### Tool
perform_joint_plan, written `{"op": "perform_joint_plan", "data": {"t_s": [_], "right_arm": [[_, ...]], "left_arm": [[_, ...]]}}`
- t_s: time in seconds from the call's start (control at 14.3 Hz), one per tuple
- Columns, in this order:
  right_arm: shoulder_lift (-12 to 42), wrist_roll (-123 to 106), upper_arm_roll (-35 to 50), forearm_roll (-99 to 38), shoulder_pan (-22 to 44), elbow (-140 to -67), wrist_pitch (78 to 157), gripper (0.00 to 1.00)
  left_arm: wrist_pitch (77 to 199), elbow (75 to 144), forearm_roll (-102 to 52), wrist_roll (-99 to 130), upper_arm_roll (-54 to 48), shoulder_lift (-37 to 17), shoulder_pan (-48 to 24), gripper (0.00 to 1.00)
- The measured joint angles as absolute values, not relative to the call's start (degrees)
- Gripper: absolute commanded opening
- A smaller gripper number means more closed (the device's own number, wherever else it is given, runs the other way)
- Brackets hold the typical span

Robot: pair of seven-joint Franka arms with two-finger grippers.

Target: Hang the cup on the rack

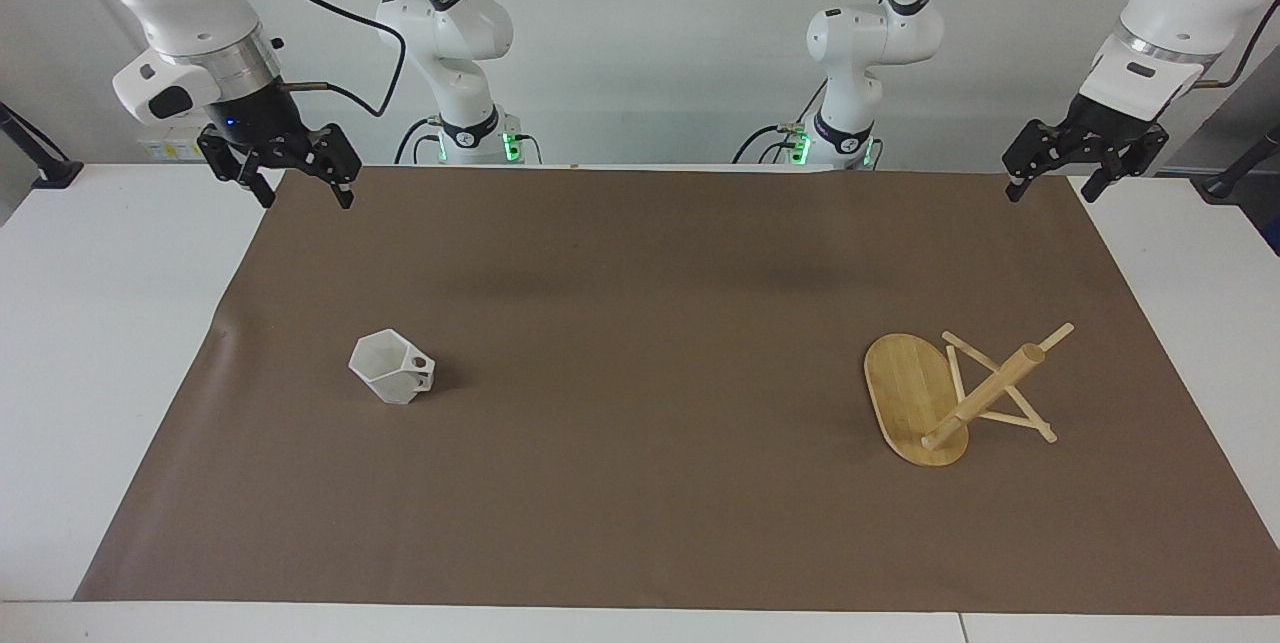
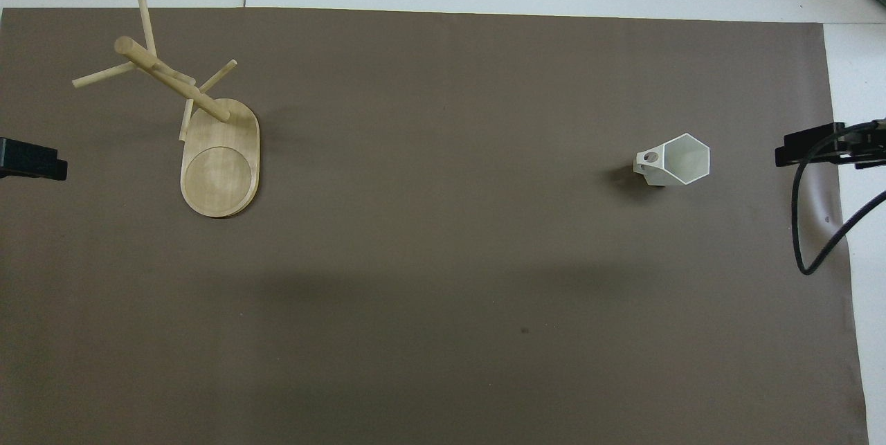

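While apart, cup, rack.

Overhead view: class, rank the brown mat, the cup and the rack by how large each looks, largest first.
1. Brown mat: it fills most of the view.
2. Rack: oval base, post and pegs together cover clearly more than the cup.
3. Cup: smallest.
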State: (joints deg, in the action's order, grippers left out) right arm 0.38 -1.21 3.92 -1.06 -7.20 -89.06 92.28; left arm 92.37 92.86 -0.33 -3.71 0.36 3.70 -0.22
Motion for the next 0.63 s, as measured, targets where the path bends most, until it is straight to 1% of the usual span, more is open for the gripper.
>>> {"op": "perform_joint_plan", "data": {"t_s": [0.63], "right_arm": [[0.38,-1.19,3.73,-1.06,-7.2,-89.06,92.28,1.0]], "left_arm": [[92.31,93.06,-0.43,-3.71,-0.77,3.7,-0.34,1.0]]}}
